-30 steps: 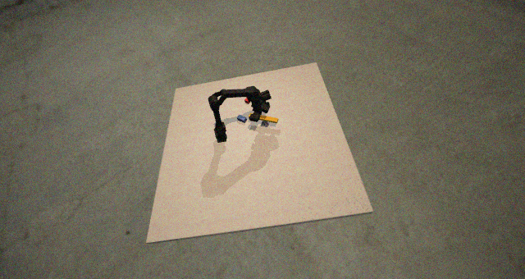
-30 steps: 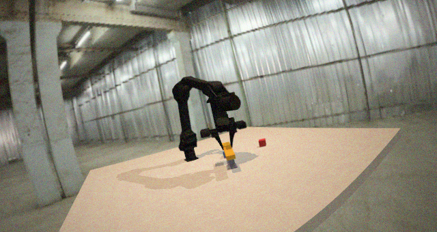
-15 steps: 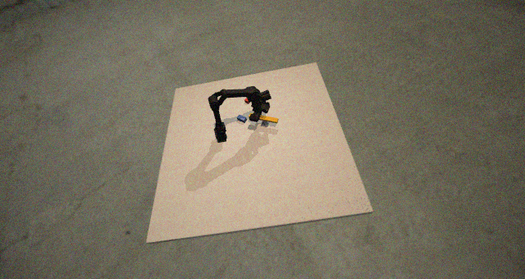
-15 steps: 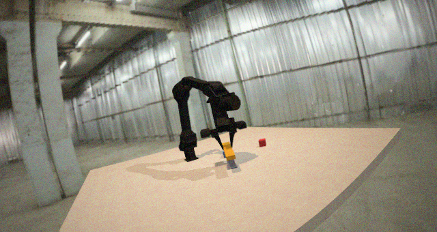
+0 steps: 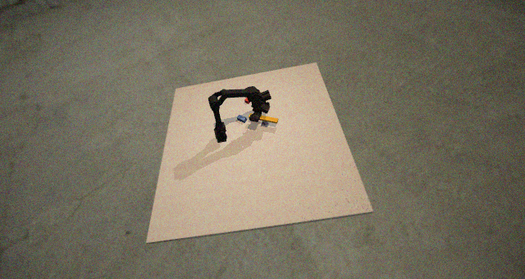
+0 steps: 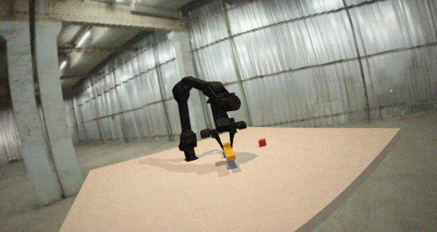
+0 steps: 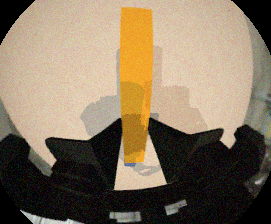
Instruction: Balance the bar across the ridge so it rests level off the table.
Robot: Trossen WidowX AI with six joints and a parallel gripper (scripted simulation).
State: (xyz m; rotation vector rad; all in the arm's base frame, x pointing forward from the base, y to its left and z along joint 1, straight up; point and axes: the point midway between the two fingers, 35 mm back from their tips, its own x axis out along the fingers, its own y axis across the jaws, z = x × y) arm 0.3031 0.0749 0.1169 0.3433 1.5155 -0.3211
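Observation:
An orange bar (image 5: 269,119) (image 6: 229,153) (image 7: 136,45) lies between the fingertips of my gripper (image 5: 255,117) (image 6: 227,147) (image 7: 134,120), which is shut on it near one end. The long free part reaches away from the arm. The bar is held above the table (image 5: 287,180) (image 6: 171,198) (image 7: 51,65) and looks nearly level. A small grey-blue ridge (image 5: 265,124) (image 6: 232,164) stands under the free part. In the wrist view the bar hides the ridge. Whether bar and ridge touch, I cannot tell.
A blue block (image 5: 241,118) (image 6: 224,155) lies on the table on the arm-base side of the gripper; a sliver of blue (image 7: 130,164) shows past the bar's near end. A red block (image 5: 247,101) (image 6: 262,142) stands off to one side.

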